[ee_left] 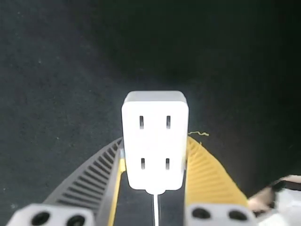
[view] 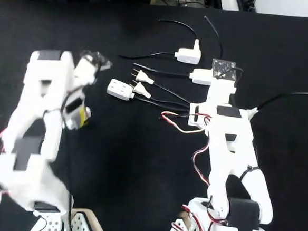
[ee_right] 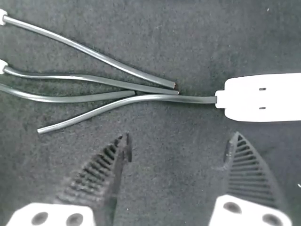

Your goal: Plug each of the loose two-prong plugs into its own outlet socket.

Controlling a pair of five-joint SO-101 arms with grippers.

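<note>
Socket block [ee_left: 155,113] clamped in left end effector [ee_left: 154,146], per wrist view.

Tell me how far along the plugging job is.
Done: nothing visible; the held outlet block shows both sockets empty. In hand: the left gripper is shut on it, the right gripper hangs open over loose cables. Left: the upper plug and lower plug lie beside a second outlet block, apparently not inserted.

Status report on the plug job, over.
Left pincer shut on outlet. Right pincer open, cords just ahead. Two plugs lie loose, unplugged.
</note>
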